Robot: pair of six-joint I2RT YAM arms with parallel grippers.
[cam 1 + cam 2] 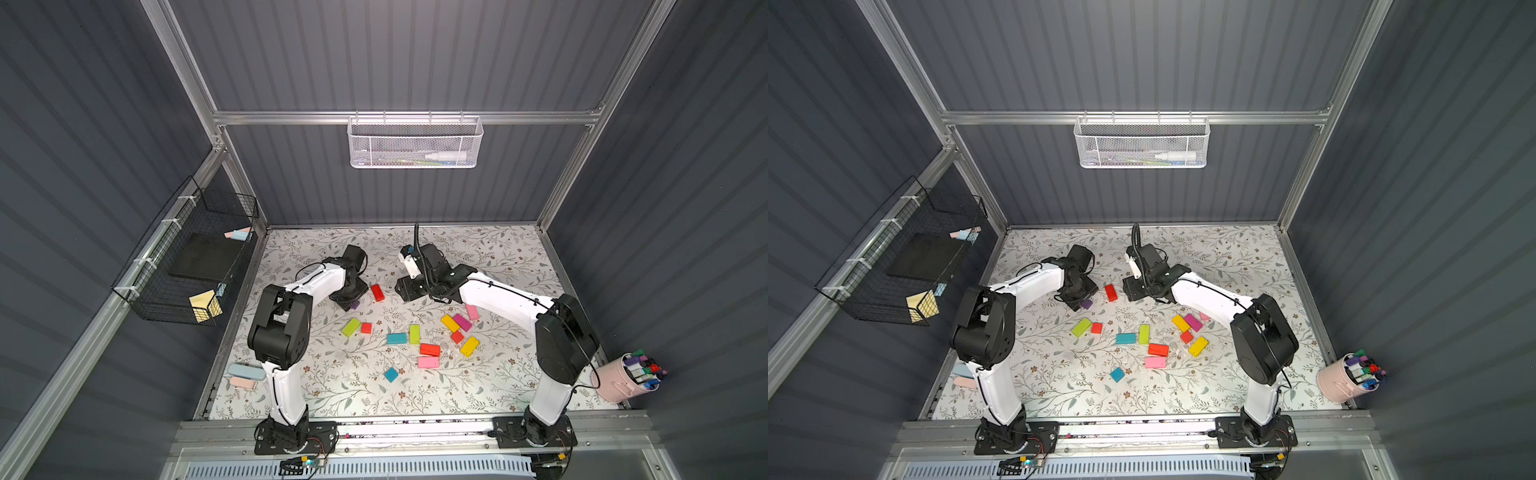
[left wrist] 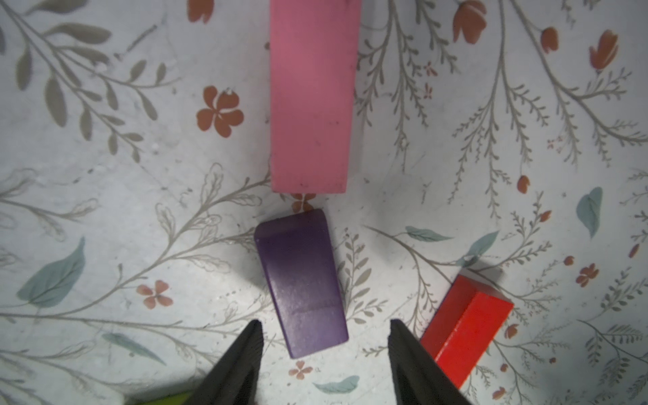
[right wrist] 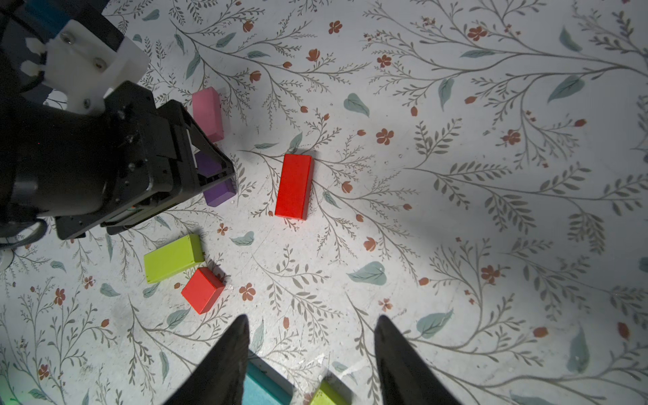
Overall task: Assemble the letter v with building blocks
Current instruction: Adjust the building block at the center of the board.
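Observation:
In the left wrist view a purple block [image 2: 301,280] lies flat with its near end between the jaws of my open left gripper [image 2: 326,323], a gap on each side. A pink block [image 2: 312,98] lies just beyond it and a red block [image 2: 466,326] beside one finger. In both top views the left gripper [image 1: 351,301] is low over the purple block [image 1: 354,305], with the red block [image 1: 377,292] [image 1: 1111,292] next to it. My right gripper [image 3: 312,319] hangs open and empty above the mat. Several more building blocks [image 1: 429,349] lie scattered nearer the front.
Two pastel cases [image 1: 246,372] lie at the mat's front left edge. A pink cup of markers [image 1: 627,376] stands at the front right. A black wire basket [image 1: 187,266] hangs on the left wall, a white mesh basket [image 1: 415,143] on the back wall.

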